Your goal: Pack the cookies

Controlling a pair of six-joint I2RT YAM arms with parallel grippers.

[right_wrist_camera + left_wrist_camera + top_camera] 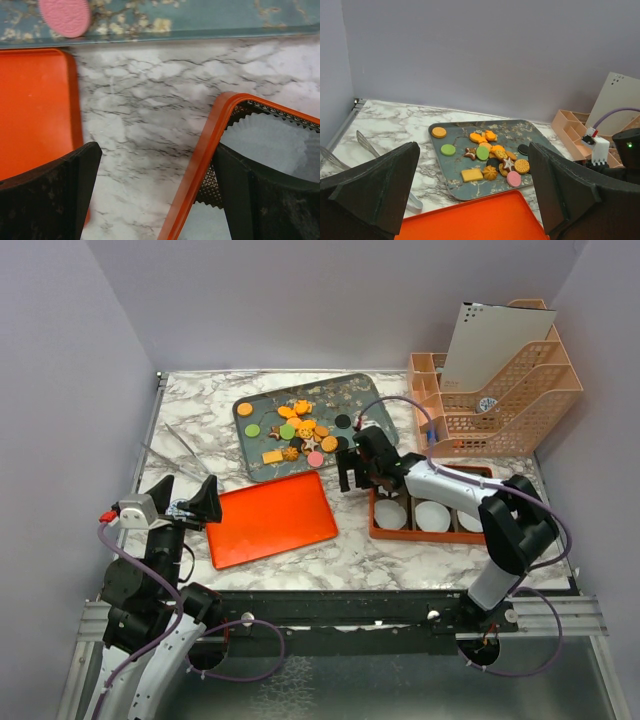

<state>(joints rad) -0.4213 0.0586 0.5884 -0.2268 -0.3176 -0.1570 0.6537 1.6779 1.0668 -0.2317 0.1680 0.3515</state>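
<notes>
The cookies [296,430] lie heaped on a grey-blue flowered tray [350,386]: mostly orange rounds, plus green, pink, black, a yellow square and star shapes. They also show in the left wrist view [492,157]. An orange box [377,530] holds white paper cups [432,515]. My right gripper [357,483] is open and empty, low over the marble between the tray and the box's left rim [207,150]. A pink cookie [65,15] shows at the tray's edge. My left gripper [185,502] is open and empty at the near left, at the left edge of a flat orange tray [270,518].
A peach file organizer [500,390] with a white sheet stands at the back right. Clear plastic tongs [175,445] lie on the marble at the left, also in the left wrist view [367,145]. Walls close in the left, back and right.
</notes>
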